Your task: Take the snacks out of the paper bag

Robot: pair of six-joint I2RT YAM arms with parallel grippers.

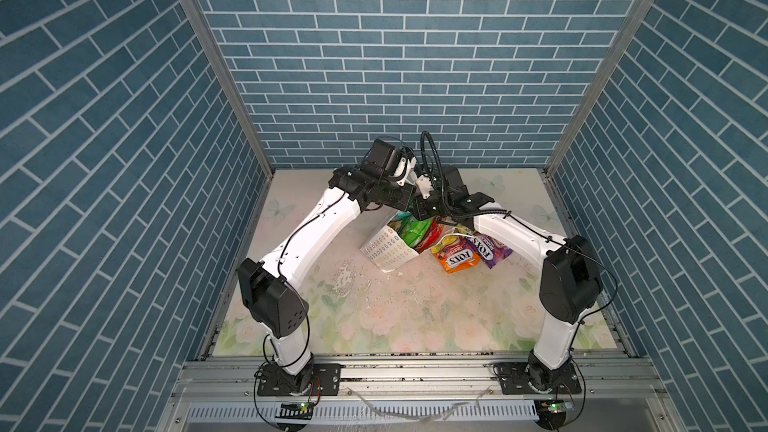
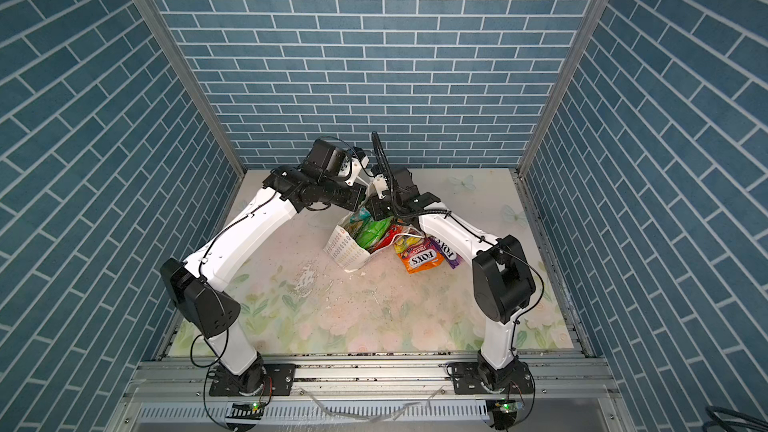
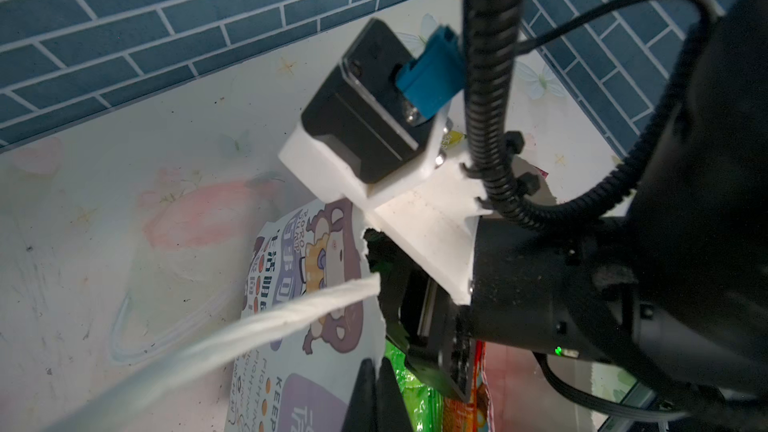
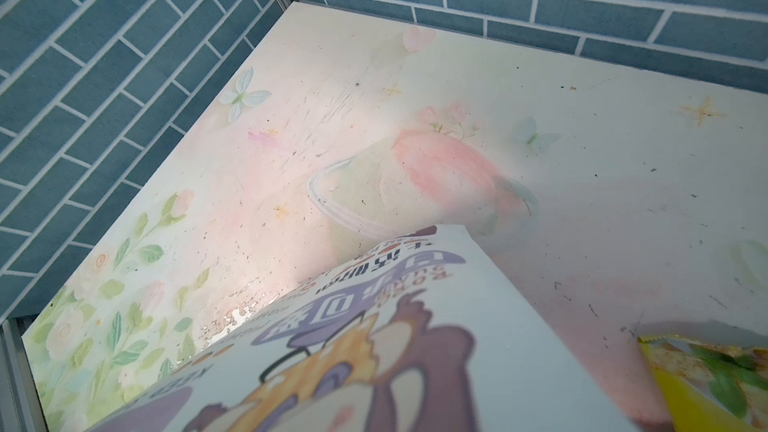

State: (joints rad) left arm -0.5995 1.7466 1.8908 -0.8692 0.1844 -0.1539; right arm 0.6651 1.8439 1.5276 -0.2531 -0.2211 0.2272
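One orange packet (image 1: 457, 260), purple packet (image 1: 494, 252) beside paper bag (image 1: 384, 249), green packet (image 1: 409, 232) inside.

Top views overhead; wrists close above paper bag (image 3: 332, 243)

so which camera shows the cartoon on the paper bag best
The left wrist view: the cartoon on the paper bag is sharp there, though the cord handle crosses it. In the right wrist view it is bigger but blurred and cropped. Both top views show only the bag's ringed side.
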